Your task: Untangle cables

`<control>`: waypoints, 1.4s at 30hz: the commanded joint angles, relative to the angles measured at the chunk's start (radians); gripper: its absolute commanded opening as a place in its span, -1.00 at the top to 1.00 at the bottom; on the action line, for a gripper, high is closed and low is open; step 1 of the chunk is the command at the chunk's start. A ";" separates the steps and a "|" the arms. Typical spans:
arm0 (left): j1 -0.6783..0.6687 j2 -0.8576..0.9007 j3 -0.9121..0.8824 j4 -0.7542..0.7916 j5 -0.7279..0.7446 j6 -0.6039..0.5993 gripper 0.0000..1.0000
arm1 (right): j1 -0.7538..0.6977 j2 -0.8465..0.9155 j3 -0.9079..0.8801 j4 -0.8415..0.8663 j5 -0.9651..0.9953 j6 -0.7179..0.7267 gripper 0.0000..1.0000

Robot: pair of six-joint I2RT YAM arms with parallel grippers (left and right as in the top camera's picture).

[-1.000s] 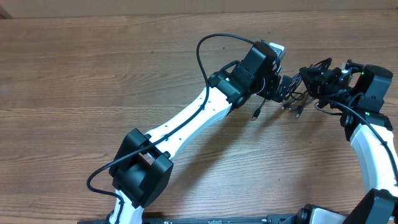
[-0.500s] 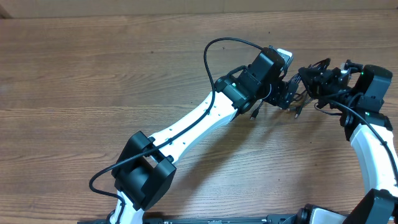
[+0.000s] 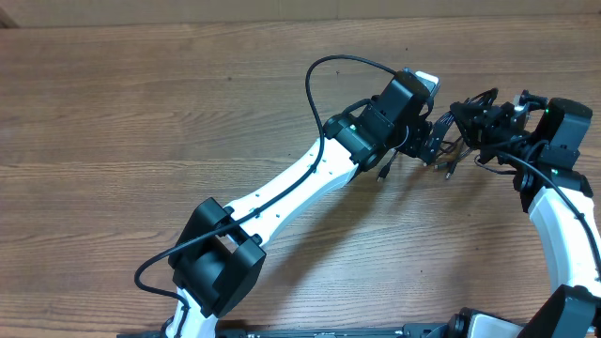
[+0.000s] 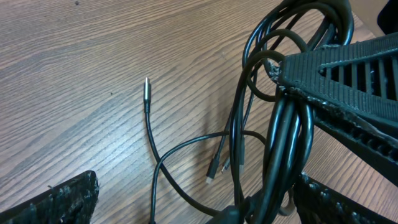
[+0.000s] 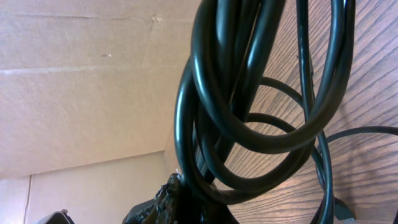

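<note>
Cables (image 4: 289, 134) bunching in our right gripper (image 3: 474, 127) above the far right of the table (image 3: 141, 113).
Nearest us, our left gripper (image 4: 198, 198) is hovering with jaws spread wide either side of the bundle; beyond, the right jaws are pinching its loops, while loose plug ends (image 4: 147, 87) are hanging above the wood.

left jaws spread wide, right jaws clamped.
</note>
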 commanded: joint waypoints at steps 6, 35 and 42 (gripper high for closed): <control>0.025 -0.004 0.003 -0.029 -0.020 0.027 -0.99 | 0.002 -0.018 0.014 0.004 -0.008 -0.032 0.92; 0.035 -0.002 0.002 -0.026 -0.190 0.027 -0.99 | 0.081 -0.018 0.014 -0.014 -0.089 -0.032 0.93; 0.035 0.003 0.000 -0.032 -0.194 0.030 0.16 | 0.081 -0.018 0.014 -0.007 -0.133 -0.028 0.92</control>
